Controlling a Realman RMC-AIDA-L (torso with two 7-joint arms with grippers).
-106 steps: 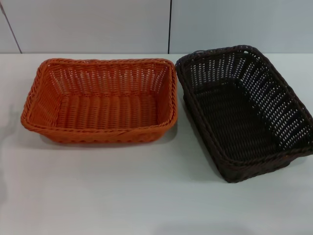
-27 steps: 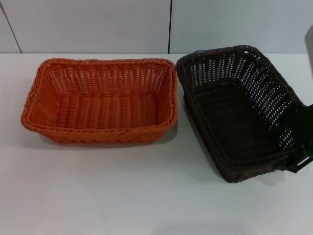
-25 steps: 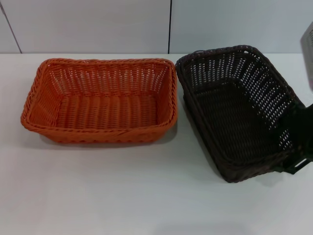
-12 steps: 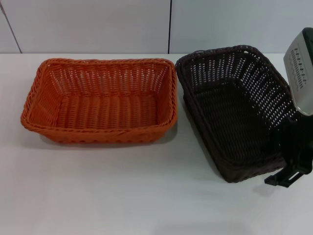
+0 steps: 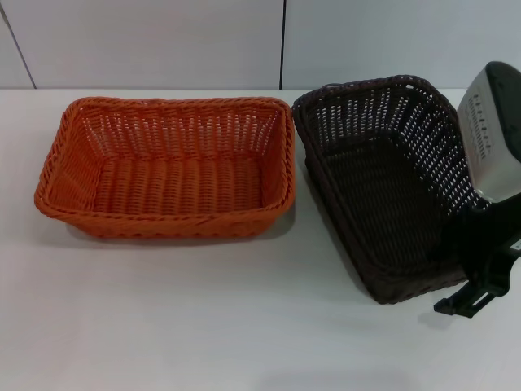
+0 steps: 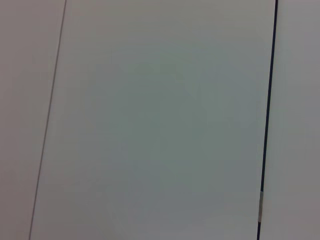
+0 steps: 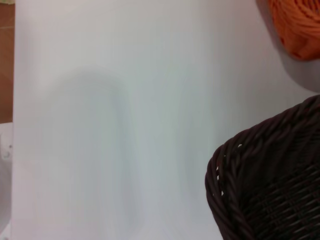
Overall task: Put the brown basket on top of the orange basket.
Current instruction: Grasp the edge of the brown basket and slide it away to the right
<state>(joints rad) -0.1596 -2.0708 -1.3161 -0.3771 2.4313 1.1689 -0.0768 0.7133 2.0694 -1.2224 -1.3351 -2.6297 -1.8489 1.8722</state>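
- The rectangular dark brown woven basket (image 5: 391, 183) sits on the white table (image 5: 203, 309), angled, just to the right of the rectangular bright orange woven basket (image 5: 167, 167); their far corners almost meet.
- The right gripper (image 5: 480, 281) hangs at the brown basket's near right corner, its black fingers low by the rim; I can't tell whether its jaws are apart or together.
- The left arm is out of sight.
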